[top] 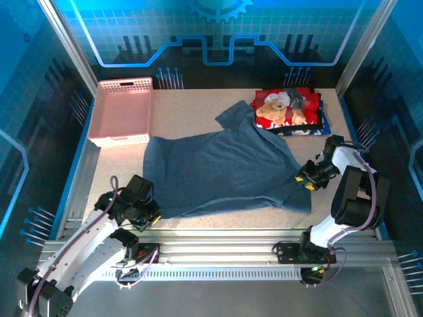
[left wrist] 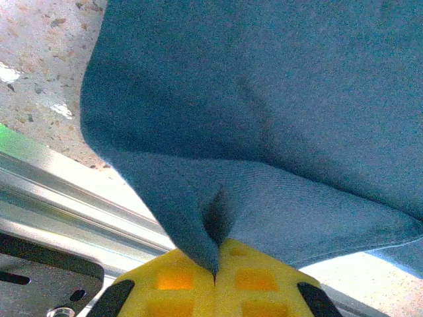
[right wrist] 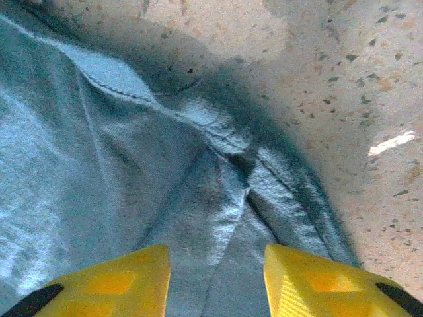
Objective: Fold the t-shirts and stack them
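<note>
A large slate-blue t-shirt (top: pixel 225 165) lies spread and rumpled across the middle of the table. My left gripper (top: pixel 147 214) is at its near-left corner, shut on a pinch of the cloth (left wrist: pixel 198 224), which rises from between the yellow fingers (left wrist: pixel 172 281). My right gripper (top: pixel 305 179) is over the shirt's right edge, open. Its yellow fingers (right wrist: pixel 132 277) stand apart on either side of a raised fold by the stitched hem (right wrist: pixel 225 135). At the back right sits a folded stack, topped by a red t-shirt with a teddy-bear print (top: pixel 285 109) over a dark blue one (top: pixel 304 131).
A pink plastic lattice basket (top: pixel 122 111) stands at the back left, touching the shirt's far-left corner. Bare speckled tabletop (top: pixel 119 172) lies left of the shirt. Metal rails (top: pixel 218 247) run along the near edge, just behind my left gripper.
</note>
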Robot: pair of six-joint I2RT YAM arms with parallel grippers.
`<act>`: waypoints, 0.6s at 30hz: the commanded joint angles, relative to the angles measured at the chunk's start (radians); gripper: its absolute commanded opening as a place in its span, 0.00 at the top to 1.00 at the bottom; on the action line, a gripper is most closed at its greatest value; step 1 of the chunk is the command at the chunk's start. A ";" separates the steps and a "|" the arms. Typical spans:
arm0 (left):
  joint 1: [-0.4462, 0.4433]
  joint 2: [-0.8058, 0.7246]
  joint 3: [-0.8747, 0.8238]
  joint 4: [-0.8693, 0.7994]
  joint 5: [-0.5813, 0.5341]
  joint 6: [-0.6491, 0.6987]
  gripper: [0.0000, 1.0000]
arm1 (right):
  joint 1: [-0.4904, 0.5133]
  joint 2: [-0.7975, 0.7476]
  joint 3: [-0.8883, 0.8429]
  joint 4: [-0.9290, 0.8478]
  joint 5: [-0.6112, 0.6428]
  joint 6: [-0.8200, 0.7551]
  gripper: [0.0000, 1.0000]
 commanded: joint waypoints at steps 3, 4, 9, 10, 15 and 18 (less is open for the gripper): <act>0.009 -0.009 0.013 -0.027 0.023 0.026 0.97 | -0.005 0.029 0.030 0.028 0.017 0.010 0.61; 0.010 -0.012 0.013 -0.027 0.023 0.027 0.97 | -0.006 0.042 0.036 0.035 0.023 0.012 0.62; 0.009 -0.019 0.009 -0.026 0.020 0.024 0.96 | -0.004 0.082 0.046 0.061 0.025 0.024 0.65; 0.009 -0.020 0.007 -0.026 0.022 0.024 0.97 | -0.003 0.091 0.048 0.064 0.027 0.024 0.66; 0.009 -0.028 0.008 -0.030 0.018 0.022 0.97 | -0.002 0.111 0.052 0.075 0.049 0.032 0.72; 0.010 -0.029 0.011 -0.031 0.017 0.026 0.97 | -0.003 0.097 0.056 0.091 0.055 0.046 0.79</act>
